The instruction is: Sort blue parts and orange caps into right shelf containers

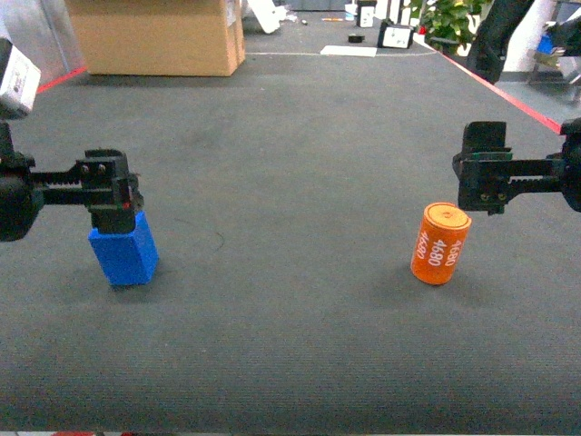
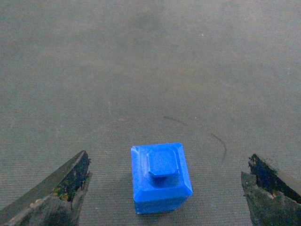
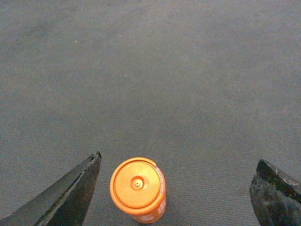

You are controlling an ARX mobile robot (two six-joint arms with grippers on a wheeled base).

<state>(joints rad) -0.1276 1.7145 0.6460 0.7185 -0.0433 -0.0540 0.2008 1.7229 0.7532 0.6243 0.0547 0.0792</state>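
Grey felt-like matting covers the table (image 1: 300, 182) in your head view, where the blue part (image 1: 124, 247) stands at the left under your left end effector (image 1: 111, 193), and the orange cap (image 1: 441, 242), printed 4680 in white, stands upright at the right, just below and to the left of your right end effector (image 1: 483, 179). A cardboard box (image 1: 159, 34) sits at the far edge. Your left wrist view shows the blue part (image 2: 161, 177) low in the frame between two widely spread fingers (image 2: 61, 188), touching neither. Your right wrist view looks down on the orange cap (image 3: 138, 189), which stands nearer the left finger (image 3: 70, 195), with the jaws spread wide and clear of it
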